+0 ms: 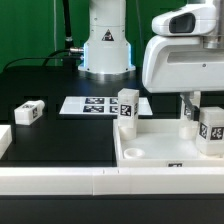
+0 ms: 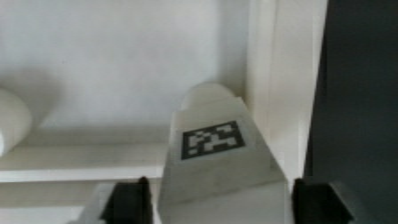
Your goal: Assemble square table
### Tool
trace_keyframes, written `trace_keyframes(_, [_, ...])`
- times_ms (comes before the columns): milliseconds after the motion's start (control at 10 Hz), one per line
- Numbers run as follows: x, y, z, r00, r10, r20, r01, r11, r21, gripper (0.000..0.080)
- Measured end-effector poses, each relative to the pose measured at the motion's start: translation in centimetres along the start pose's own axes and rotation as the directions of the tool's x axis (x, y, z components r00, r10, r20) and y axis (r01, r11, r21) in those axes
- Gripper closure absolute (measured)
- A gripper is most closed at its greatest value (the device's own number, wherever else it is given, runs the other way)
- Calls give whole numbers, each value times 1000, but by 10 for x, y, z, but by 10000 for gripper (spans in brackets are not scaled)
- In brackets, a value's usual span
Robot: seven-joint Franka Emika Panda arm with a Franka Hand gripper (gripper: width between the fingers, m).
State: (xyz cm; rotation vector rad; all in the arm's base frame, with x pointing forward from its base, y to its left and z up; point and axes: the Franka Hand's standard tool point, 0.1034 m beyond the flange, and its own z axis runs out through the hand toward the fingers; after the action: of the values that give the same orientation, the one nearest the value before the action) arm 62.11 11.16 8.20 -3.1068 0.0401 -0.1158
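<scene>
Toward the bench's front corner on the exterior view's right, the gripper (image 1: 205, 120) hangs over the square table top (image 1: 150, 152), closing around a tagged leg (image 1: 212, 132) standing upright in the tray's corner nearest that side edge. A second leg (image 1: 127, 108) stands just beside the tray's rear rim, a third leg (image 1: 30, 113) lies well apart toward the opposite side edge, and the marker board (image 1: 95, 104) lies flat mid-bench. A border rail (image 1: 90, 182) runs along the front edge. From the wrist view, the leg (image 2: 222, 150) sits between the two fingers (image 2: 128, 200), its tag facing the camera, with the tray's floor beneath, the raised rim (image 2: 294, 60) close alongside and the bare bench (image 2: 365, 100) beyond it. The corner socket the leg is meant for is hidden under it, so alignment cannot be read. My worry is that the leg gets turned askew in its corner, so close to the rim: it could catch the rim or the socket's lip, tip within the grasp, or shove the tray across the bench.
</scene>
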Motion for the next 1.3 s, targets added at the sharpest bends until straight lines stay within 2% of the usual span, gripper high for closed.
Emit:
trace_keyframes(100, [0,0,0,1000,19,0,-19,1000,0,514])
trace_keyframes(300, [0,0,0,992,129,0,-129,992,6,514])
trace_keyframes(500, [0,2,0,930,368,10,-368,929,31,514])
trace_keyframes(800, [0,3,1,750,661,30,-662,749,37,514])
trace_keyframes(1000, [-2,-1,2,532,846,38,-847,530,38,514])
trace_keyframes(1300, [-1,-3,2,276,960,54,-961,275,30,512])
